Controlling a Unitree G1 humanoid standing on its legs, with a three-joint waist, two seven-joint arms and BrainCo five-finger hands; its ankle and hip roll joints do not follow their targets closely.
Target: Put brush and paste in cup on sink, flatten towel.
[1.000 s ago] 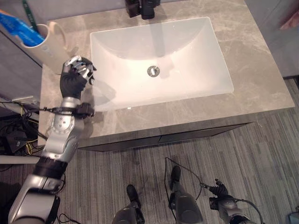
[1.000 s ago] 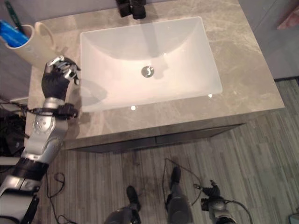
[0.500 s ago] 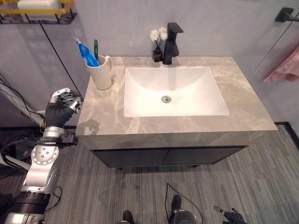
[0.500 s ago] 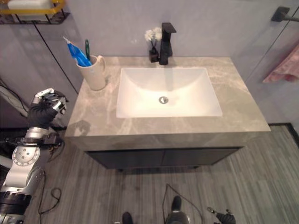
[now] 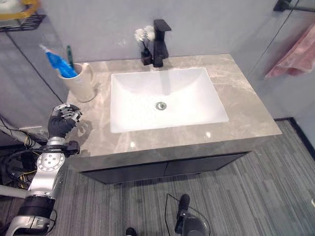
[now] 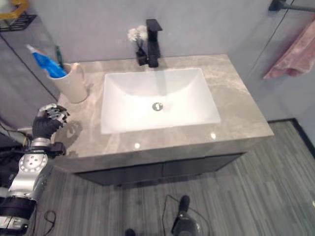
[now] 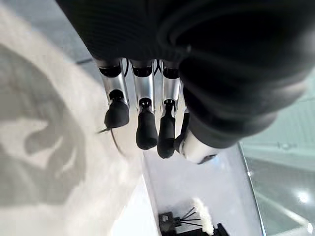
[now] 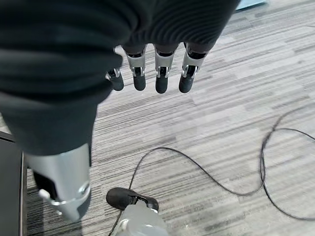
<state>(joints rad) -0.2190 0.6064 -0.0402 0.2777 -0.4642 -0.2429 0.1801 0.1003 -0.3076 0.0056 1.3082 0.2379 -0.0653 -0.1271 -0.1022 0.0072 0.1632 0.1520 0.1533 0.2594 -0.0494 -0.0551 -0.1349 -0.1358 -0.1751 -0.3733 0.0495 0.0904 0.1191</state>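
Brush [image 5: 69, 53] and paste [image 5: 55, 60] upright in cup [image 5: 81, 82] at counter's [image 5: 236, 93] left rear corner. Left hand [image 5: 63, 121] curled, empty; right hand [image 8: 147, 73] relaxed. Towel [image 5: 295, 56] hanging, unflattened.

A grey marble-veined countertop [image 5: 236, 105] fills the middle of the head views, with a white rectangular basin [image 5: 165, 96] sunk into it and a round metal drain [image 5: 160, 105] at its centre. Below the top sits a dark cabinet front [image 5: 167, 167] — two flat panels side by side. A black faucet [image 5: 159, 42] stands at the back edge of the basin, and just beside it a small dark vase of white flowers [image 5: 142, 42]. The wall [image 5: 211, 22] behind is plain pale grey. At the upper left a black wire shelf with a yellow rim [image 5: 22, 14] hangs on the wall. The floor [image 5: 256, 196] is grey wood-look planking. Small bright light spots glint on the countertop's front edge.
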